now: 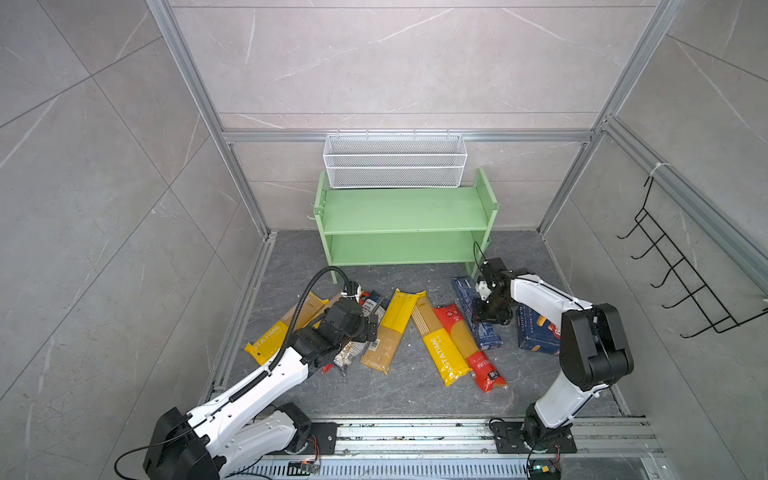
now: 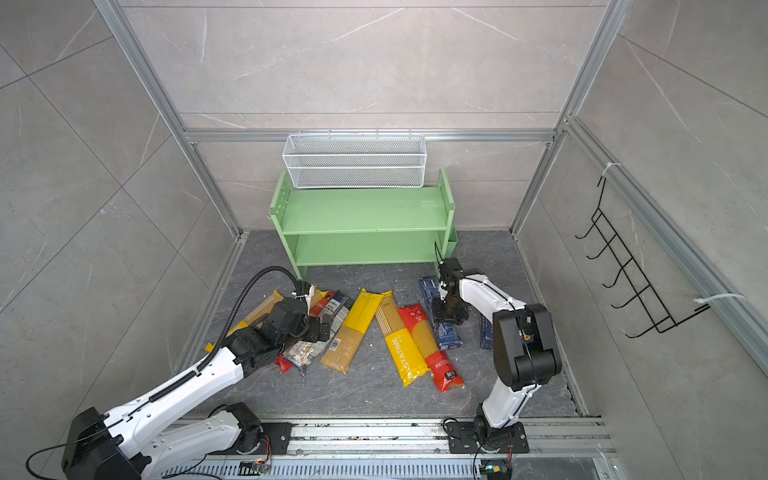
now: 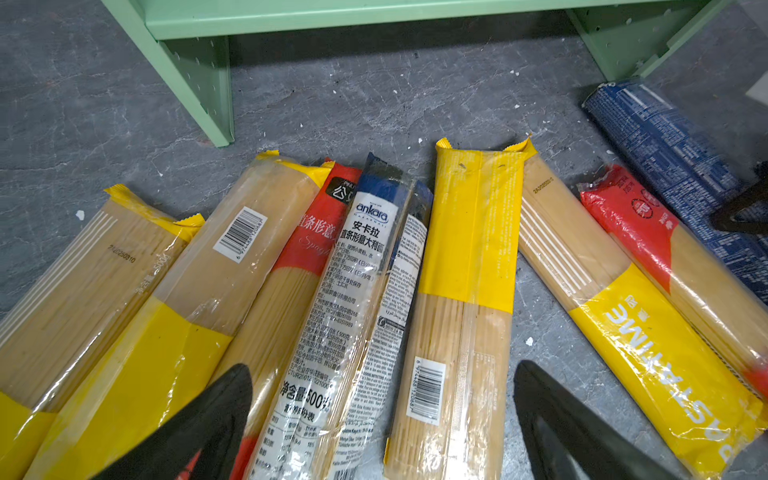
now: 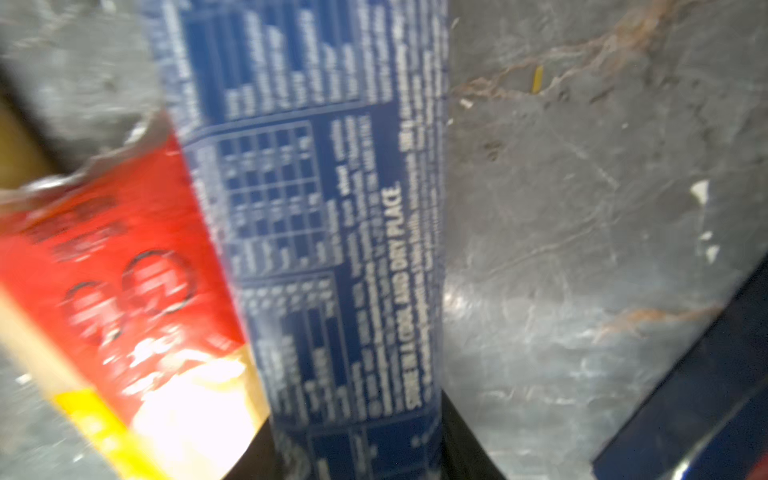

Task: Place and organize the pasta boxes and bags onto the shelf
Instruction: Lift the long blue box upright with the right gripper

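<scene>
The light green shelf (image 1: 405,212) (image 2: 365,212) stands at the back, both boards bare. Several spaghetti bags lie fanned on the grey floor in front of it, among them a yellow one (image 1: 392,328), a PASTATIME one (image 1: 438,345) and a red one (image 1: 469,340). My left gripper (image 1: 376,328) (image 3: 384,368) hangs open over a clear Ankara packet (image 3: 353,291) and a yellow bag (image 3: 465,257). My right gripper (image 1: 484,313) (image 4: 357,440) is shut on the long narrow blue pasta box (image 1: 463,291) (image 4: 316,208). The wide blue box (image 1: 536,332) lies to its right, partly hidden by the arm.
A white wire-mesh basket (image 1: 395,162) hangs on the back rail just above the shelf. A black wire hook rack (image 1: 681,274) is fixed to the right wall. Aluminium posts frame the corners, and the arms' base rail (image 1: 415,432) runs along the front.
</scene>
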